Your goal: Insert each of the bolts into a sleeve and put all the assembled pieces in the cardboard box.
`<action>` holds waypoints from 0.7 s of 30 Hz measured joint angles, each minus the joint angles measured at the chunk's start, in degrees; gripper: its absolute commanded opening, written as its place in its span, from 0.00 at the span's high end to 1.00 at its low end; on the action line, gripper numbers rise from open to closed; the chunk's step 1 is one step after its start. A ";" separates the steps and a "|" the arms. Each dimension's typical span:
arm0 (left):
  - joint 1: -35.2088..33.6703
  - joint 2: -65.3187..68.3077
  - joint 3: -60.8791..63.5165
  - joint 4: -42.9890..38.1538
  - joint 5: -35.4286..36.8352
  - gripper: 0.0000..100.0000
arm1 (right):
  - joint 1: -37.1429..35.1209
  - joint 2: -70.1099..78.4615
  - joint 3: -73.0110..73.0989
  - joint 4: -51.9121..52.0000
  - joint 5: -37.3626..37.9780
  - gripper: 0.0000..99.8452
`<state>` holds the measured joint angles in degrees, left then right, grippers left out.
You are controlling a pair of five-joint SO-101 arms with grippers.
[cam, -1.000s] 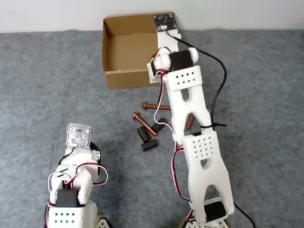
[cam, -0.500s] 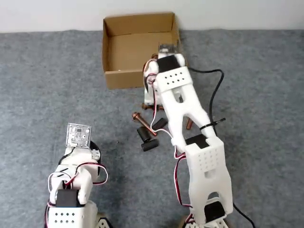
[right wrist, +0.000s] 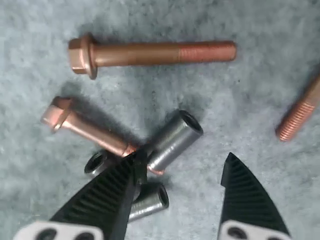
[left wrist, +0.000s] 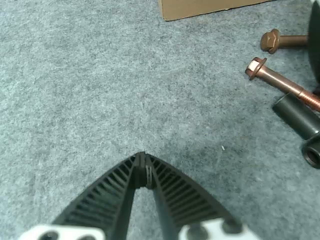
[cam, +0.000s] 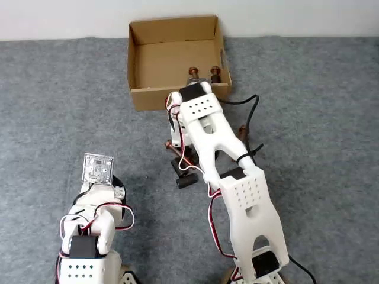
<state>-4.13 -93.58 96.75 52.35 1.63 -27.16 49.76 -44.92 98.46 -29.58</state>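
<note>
The cardboard box [cam: 148, 56] stands at the back of the table. Two bolts in sleeves [cam: 190, 73] [cam: 215, 71] stand inside it by its near right wall. Loose copper bolts [right wrist: 150, 54] [right wrist: 90, 127] [right wrist: 300, 117] and dark sleeves [right wrist: 175, 140] [right wrist: 100, 162] [right wrist: 150, 200] lie on the grey carpet in front of the box. My right gripper [right wrist: 185, 157] hangs open just above them, over one sleeve's end. My left gripper [left wrist: 142, 162] is shut and empty, low over bare carpet, with the bolts [left wrist: 280, 82] and sleeves [left wrist: 295, 115] off to its side.
The right arm [cam: 204, 127] stretches across the loose parts in the high view, hiding most of them; a bolt head [cam: 170, 144] and two sleeves [cam: 183, 173] show beside it. The left arm [cam: 89, 225] is folded at the near left. Bare carpet [cam: 65, 106] lies left of the box.
The right arm drew back from over the box's right wall and came down over the loose bolts and sleeves. Two bolts in sleeves now show inside the box. The left arm kept still.
</note>
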 measured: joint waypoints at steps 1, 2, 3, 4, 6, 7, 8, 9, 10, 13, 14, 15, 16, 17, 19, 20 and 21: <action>0.00 0.00 0.00 0.00 0.00 1.00 | 0.00 0.44 0.00 -0.88 0.00 0.78; 0.00 0.00 0.00 0.00 0.00 1.00 | 0.00 1.05 0.00 -1.76 0.00 0.78; 0.00 0.00 0.00 0.00 0.00 1.00 | 0.00 1.58 0.00 -2.55 0.00 0.78; 0.00 0.00 0.00 0.00 0.00 1.00 | 0.00 2.20 0.00 -3.16 0.00 0.78; 0.00 0.00 0.00 0.00 0.09 1.00 | 0.09 3.16 0.00 -4.04 0.00 0.78; 0.00 0.00 0.00 0.00 0.09 1.00 | 0.18 3.60 0.00 -4.40 -0.18 0.80; 0.00 0.00 0.00 0.00 0.09 1.00 | 0.26 4.13 0.00 -4.40 -0.44 0.82; 0.00 0.00 0.00 0.00 0.09 1.00 | 0.26 4.57 -0.09 -4.40 -0.88 0.86; 0.00 0.00 0.00 0.00 0.09 1.00 | 0.26 4.66 -0.18 -4.13 -1.58 0.90; 0.00 0.00 0.00 0.00 0.09 1.00 | 0.53 5.27 -0.97 -2.11 -3.16 1.00; 0.00 0.00 0.00 0.00 0.09 1.00 | 0.62 5.36 -0.97 -1.41 -3.60 0.99; 0.00 0.00 0.00 0.00 0.09 1.00 | 0.70 5.36 -0.88 -0.70 -3.78 0.97; 0.00 0.00 0.00 0.00 0.09 1.00 | 0.70 5.36 -0.88 0.00 -3.96 0.97; 0.00 0.00 0.00 0.00 0.09 1.00 | 0.70 5.36 -0.88 0.44 -4.22 0.98; 0.00 0.00 0.00 0.00 0.09 1.00 | 0.70 5.36 -0.88 1.05 -4.22 0.99; 0.00 0.00 0.00 0.00 0.09 1.00 | 0.70 5.36 -0.88 1.14 -4.22 0.99; 0.00 0.00 0.00 0.00 0.09 1.00 | 0.70 5.36 -0.88 1.23 -4.22 0.99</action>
<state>-4.13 -93.58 96.75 52.35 1.71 -26.46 55.12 -45.80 99.69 -33.80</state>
